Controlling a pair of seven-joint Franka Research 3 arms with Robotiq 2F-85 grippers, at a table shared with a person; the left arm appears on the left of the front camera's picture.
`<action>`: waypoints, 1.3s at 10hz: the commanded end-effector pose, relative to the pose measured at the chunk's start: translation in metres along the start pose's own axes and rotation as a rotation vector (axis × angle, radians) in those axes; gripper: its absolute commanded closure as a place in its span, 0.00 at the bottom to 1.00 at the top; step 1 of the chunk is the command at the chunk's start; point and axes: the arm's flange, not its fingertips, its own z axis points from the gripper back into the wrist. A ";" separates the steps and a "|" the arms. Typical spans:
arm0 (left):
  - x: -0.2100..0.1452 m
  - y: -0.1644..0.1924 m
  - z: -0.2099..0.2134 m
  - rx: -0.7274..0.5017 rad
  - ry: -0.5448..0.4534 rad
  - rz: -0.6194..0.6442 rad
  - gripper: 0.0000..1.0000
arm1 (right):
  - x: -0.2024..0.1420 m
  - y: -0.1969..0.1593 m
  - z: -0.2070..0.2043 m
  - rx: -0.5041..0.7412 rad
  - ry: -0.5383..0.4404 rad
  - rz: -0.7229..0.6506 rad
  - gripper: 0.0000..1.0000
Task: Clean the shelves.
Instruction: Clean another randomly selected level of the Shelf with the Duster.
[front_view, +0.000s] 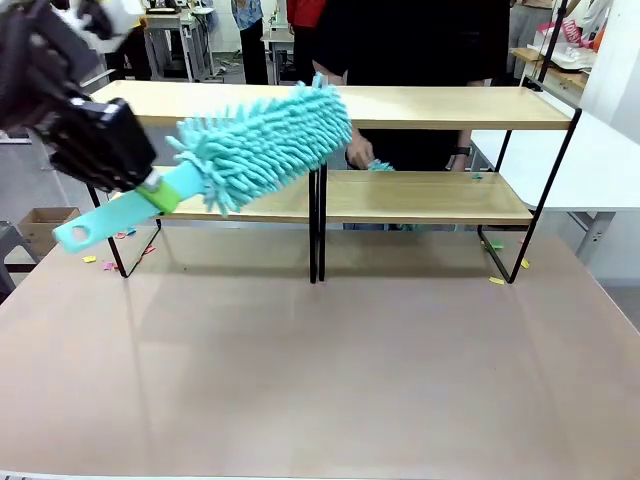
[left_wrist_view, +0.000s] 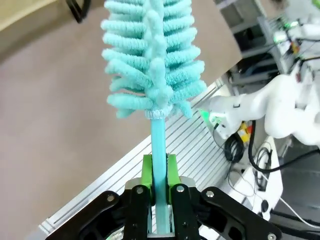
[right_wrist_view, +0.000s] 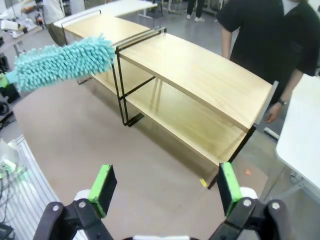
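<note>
Centrally, the shelves (front_view: 450, 107) were set across the far half of the brown table (front_view: 320, 380), two light wooden tiers carried on a thin black frame, with the two units joined at the middle. A teal microfibre duster (front_view: 260, 145) was held slantwise in front of that join, its fluffy head raised between the levels of the upper and lower boards. Whether the head was touching the wood could not be told. The duster's handle was gripped by the left gripper (left_wrist_view: 159, 167), whose green pads (left_wrist_view: 147, 170) were pressed against both sides of the thin teal shaft, just below the head. The handle's end, pierced by a hanging hole, was seen projecting down to the left in the front view. The right gripper (right_wrist_view: 165, 182) was held well back from the shelves and above the table, its jaws spread wide with nothing between them. A person in black (front_view: 420, 40) was stood behind the shelves, with one hand (front_view: 360, 150) lowered to the lower tier near the join. Small coloured paper scraps (front_view: 110, 262) were scattered on the table by the left frame foot, and a yellow scrap (front_view: 497, 281) was seen by the right foot.
</note>
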 end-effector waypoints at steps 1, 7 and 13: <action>-0.029 0.015 0.013 -0.036 -0.173 0.031 0.87 | 0.000 0.000 -0.001 0.007 -0.004 0.002 0.00; -0.035 0.019 0.028 -0.009 -0.184 0.070 0.87 | 0.000 0.000 -0.001 0.007 -0.004 0.002 0.00; -0.021 0.010 -0.004 -0.033 0.007 -0.013 0.87 | 0.000 0.000 -0.001 0.007 -0.004 0.002 0.00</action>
